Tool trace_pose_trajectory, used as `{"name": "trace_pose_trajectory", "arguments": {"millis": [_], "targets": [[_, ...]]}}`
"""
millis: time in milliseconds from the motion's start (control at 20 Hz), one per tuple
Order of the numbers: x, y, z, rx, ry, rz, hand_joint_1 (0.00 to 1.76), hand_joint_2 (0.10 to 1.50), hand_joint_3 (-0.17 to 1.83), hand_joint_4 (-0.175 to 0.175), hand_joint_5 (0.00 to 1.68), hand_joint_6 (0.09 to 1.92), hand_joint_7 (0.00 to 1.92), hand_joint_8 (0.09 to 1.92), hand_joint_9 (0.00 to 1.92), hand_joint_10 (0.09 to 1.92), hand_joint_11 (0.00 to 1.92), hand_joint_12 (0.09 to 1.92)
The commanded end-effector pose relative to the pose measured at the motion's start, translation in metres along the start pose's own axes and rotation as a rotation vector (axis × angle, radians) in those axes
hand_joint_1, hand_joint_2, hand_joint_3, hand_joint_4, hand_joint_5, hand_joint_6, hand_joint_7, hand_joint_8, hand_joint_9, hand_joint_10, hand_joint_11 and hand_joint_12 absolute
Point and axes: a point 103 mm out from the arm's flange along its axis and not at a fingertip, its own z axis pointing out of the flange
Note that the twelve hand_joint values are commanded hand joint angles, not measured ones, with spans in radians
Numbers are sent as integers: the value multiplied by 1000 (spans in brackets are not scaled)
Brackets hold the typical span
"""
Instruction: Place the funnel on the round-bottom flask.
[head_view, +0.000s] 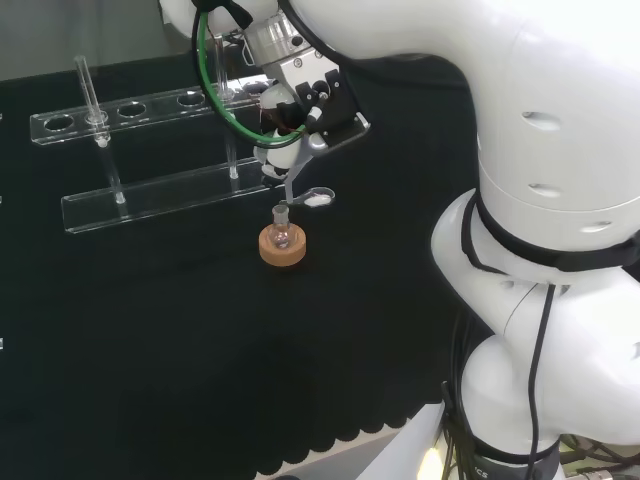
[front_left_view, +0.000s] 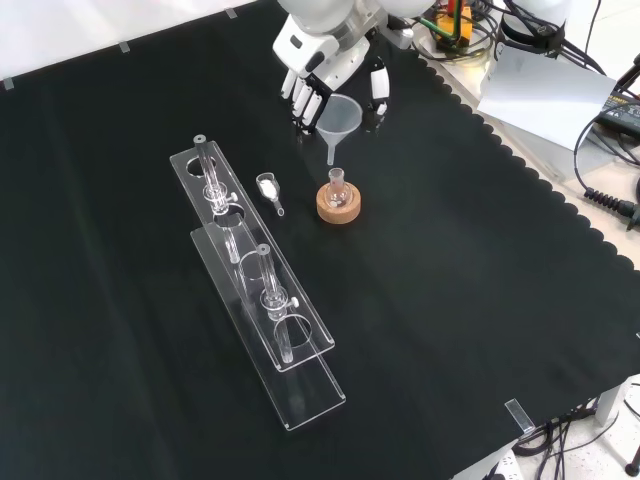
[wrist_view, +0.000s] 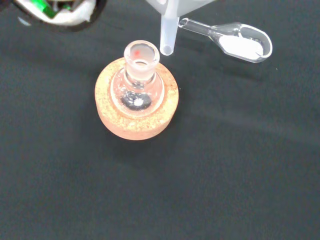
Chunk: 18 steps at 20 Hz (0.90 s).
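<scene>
A: Head view status?
B: Hand (head_view: 300, 110) above round-bottom flask (head_view: 283, 238) on cork ring (head_view: 283, 249).
A: Front view?
B: Fingers grasp funnel (front_left_view: 339, 120); stem just above flask neck.
A: Wrist view?
B: Stem tip beside flask mouth; glass scoop (wrist_view: 235, 41) nearby.

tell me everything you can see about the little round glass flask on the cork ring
The small clear glass round-bottom flask stands upright in a tan cork ring stand on the black cloth. It has a bulbous body and a short, thick-walled neck, open at the top, unstoppered. Something small and white lies at its bottom. The translucent plastic funnel, held by the hand, hangs just above, its stem tip beside the mouth, not yet inside.
</scene>
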Motion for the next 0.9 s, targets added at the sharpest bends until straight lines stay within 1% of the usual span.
{"name": "trace_pose_trajectory", "arguments": {"millis": [50,450,550,900], "targets": [[10,-4,-13,-18,-10,-16,825,764,621,-28,631,599,490,640,832,466,542,1274],[15,-5,-7,-2,-12,-17,825,764,621,-29,630,600,488,640,833,467,542,1274],[10,-5,-6,-1,-2,-22,825,764,621,-29,630,600,487,641,833,467,542,1274],[10,-5,-3,4,-6,-23,825,764,622,-29,629,600,486,642,832,467,541,1274]]}}
